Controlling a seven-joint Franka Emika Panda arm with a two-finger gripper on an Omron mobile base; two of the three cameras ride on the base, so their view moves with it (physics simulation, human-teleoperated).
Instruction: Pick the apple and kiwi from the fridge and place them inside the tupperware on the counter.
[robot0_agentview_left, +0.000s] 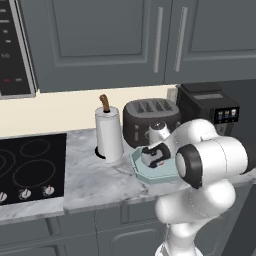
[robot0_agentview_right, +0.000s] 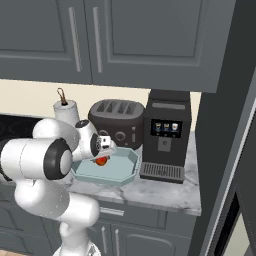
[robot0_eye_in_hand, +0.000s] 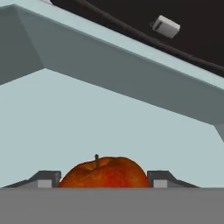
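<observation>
We count one apple (robot0_eye_in_hand: 104, 172), sitting between the two fingertips of the gripper (robot0_agentview_right: 101, 159), low inside the one tupperware (robot0_agentview_right: 127, 172) near its back wall; whether the half-spread jaws grip it or merely flank it, we cannot tell. The tupperware sits on the counter (robot0_agentview_left: 95, 180) toward its front edge, just before one toaster (robot0_agentview_left: 145, 119), with one paper towel roll (robot0_agentview_left: 108, 134) to the left and one coffee machine (robot0_agentview_right: 167, 135) to the right.

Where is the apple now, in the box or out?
In: the apple sits low over the box floor, between the hand's fingertips.
</observation>
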